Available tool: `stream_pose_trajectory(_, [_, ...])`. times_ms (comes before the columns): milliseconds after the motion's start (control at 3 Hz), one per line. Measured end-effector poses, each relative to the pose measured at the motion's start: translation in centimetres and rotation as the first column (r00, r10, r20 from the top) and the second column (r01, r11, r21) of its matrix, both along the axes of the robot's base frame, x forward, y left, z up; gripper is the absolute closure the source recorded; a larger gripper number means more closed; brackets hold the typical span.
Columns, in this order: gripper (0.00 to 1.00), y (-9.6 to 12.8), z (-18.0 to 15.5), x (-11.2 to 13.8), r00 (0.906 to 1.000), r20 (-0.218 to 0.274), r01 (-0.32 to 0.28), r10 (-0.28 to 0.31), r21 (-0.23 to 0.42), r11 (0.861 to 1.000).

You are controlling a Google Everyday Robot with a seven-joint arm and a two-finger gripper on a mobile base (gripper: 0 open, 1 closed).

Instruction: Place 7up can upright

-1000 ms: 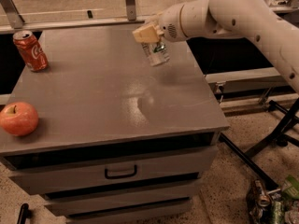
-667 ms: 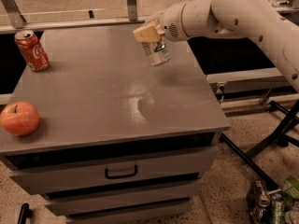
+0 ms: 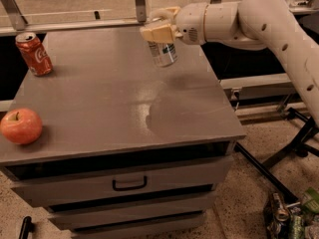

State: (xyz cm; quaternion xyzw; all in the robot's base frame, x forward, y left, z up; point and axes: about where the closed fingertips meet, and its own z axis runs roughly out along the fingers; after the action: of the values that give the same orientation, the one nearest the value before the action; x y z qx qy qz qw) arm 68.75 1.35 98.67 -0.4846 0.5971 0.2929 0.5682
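Note:
The 7up can, silvery with green markings, is near the back right of the grey table top. It hangs slightly tilted, with its bottom well clear of the surface. My gripper comes in from the right on the white arm and is shut on the can's upper part, with its cream fingers over the top. The can's lid is hidden by the fingers.
A red cola can stands upright at the back left corner. A red apple lies at the front left edge. The table has drawers with a handle below. Bottles and cans lie on the floor at the lower right.
My gripper and the 7up can have shifted a little to the left over the table. The cola can and the apple have not moved.

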Motion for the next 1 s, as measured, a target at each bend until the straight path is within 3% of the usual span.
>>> stream_pose_trajectory(333, [1.0,0.6,1.21,-1.67,0.9739,0.134,-0.191,0.183,0.046,0.981])
stream_pose_trajectory(667, [1.0,0.65,1.14,-2.63,0.9521,0.194,-0.242,0.237,0.007,0.97])
stream_pose_trajectory(1000, [1.0,0.61,0.9,-2.46,0.9507,0.195,-0.25,0.241,0.024,0.968])
